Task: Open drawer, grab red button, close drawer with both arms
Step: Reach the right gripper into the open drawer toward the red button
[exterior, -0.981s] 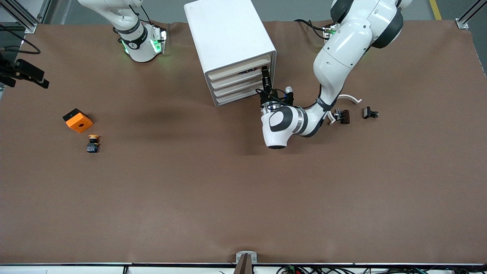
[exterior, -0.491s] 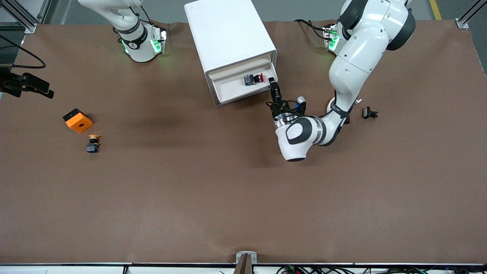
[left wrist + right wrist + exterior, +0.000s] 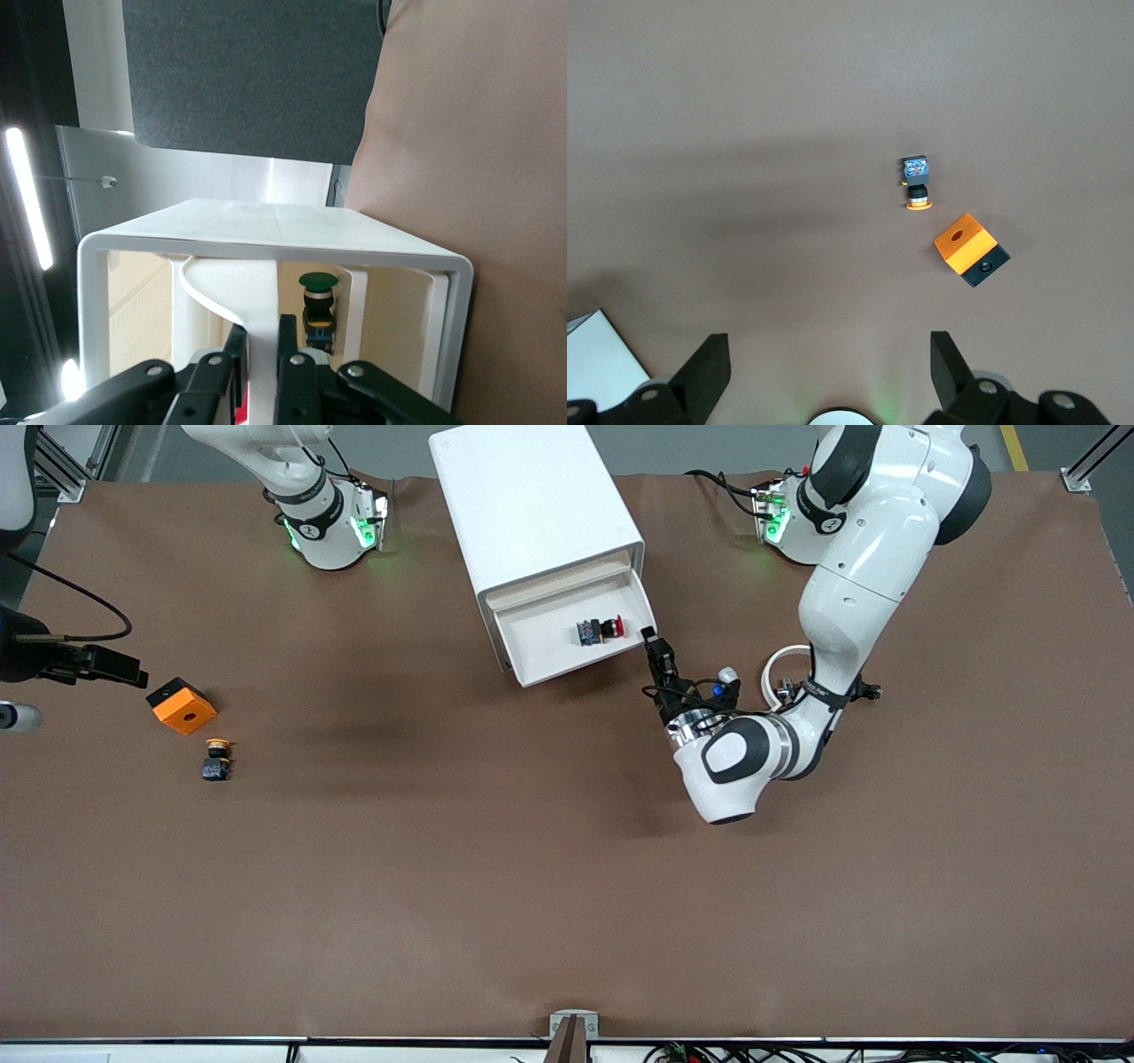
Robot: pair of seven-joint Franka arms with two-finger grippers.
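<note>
At the right arm's end of the counter (image 3: pixel 567 886) the right tool (image 3: pixel 828 372) hangs high in the air with its jaws wide open and holds nothing; that arm is coming down. Under it, on the counter, lie an orange block (image 3: pixel 181 705) and, just beside it and nearer the front camera, a yellow button (image 3: pixel 215 759). In the middle stands the white cabinet (image 3: pixel 532 505). Its second drawer (image 3: pixel 549 655) from the top is pulled out, and the red button (image 3: pixel 600 630) lies in it, near the corner toward the left arm's end. At that corner the left tool (image 3: pixel 654 646) is pinched shut on the drawer's handle (image 3: pixel 257 345), a thin white tab. Toward the left arm's end, a white ring (image 3: pixel 784 664) and small dark parts (image 3: pixel 864 688) lie close to that arm. From here a few things could go wrong. The drawer looks far out, so more pulling might slide it right off and tip the button onto the counter. A fast tug could also drag the whole cabinet, since nothing holds it down. The thin tab could slip from the tool. The button is small and round on top, so it might roll away when a tool comes for it.
</note>
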